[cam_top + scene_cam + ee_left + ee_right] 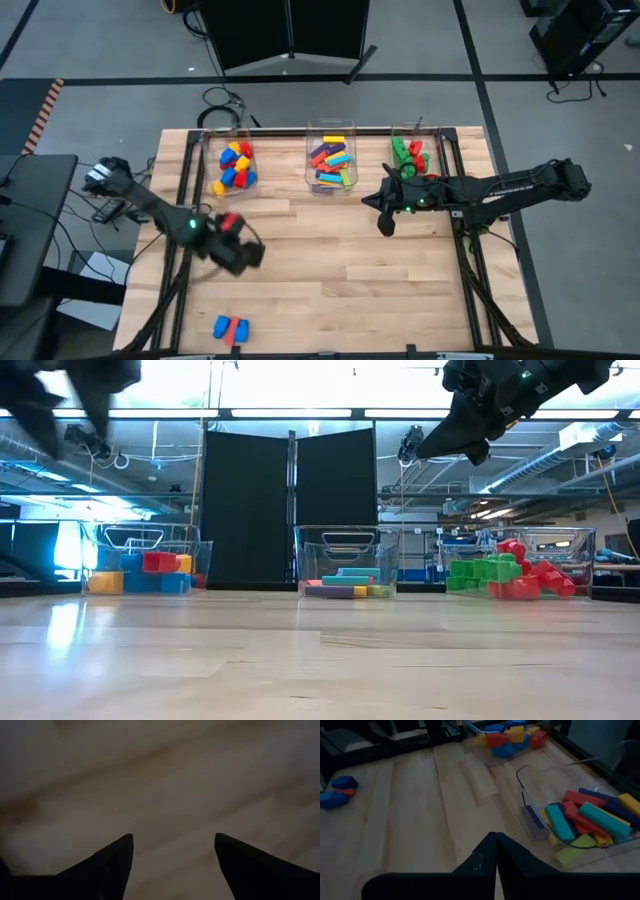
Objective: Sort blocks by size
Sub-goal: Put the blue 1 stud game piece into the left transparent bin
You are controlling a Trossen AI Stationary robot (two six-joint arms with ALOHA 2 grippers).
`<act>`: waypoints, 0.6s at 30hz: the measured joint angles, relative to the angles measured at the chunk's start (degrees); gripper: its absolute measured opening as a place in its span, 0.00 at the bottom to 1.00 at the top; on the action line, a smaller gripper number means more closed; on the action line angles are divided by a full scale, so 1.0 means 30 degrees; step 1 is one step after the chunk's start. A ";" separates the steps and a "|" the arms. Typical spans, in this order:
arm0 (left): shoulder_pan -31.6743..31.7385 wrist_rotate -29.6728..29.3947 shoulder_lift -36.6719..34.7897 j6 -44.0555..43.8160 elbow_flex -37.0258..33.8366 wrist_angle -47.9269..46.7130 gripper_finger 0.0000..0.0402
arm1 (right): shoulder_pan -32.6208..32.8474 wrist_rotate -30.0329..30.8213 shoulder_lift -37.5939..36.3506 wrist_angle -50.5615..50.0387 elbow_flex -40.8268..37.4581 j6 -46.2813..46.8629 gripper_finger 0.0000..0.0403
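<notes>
Three clear bins stand along the table's far edge. The left bin holds chunky yellow, red and blue blocks, the middle bin long blocks of mixed colours, and the right bin green and red blocks. Two blue blocks and a red one lie loose on the wood near the front left edge. My left gripper hangs open above bare wood at the left, pointing down, its fingers wide apart with nothing between them. My right gripper is shut and empty, above the table in front of the middle and right bins.
Dark frame rails run along the table's left and right sides. Bare wood spreads across the table's middle and near half. Cables and equipment lie on the floor beyond the far edge.
</notes>
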 joint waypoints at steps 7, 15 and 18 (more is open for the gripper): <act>-0.3575 0.2402 0.2734 -0.2166 -0.0022 0.2743 0.71 | 0.0000 -0.0006 -0.0004 0.0000 0.0000 -0.0174 0.05; -0.6102 0.2476 0.4802 -0.2618 -0.0007 0.5554 0.71 | 0.0000 -0.0154 0.0000 -0.0007 0.0000 -0.0151 0.05; -0.6899 0.2736 0.5064 -0.2632 -0.0036 0.5993 0.71 | 0.0000 -0.0166 0.0003 -0.0007 0.0000 0.0327 0.05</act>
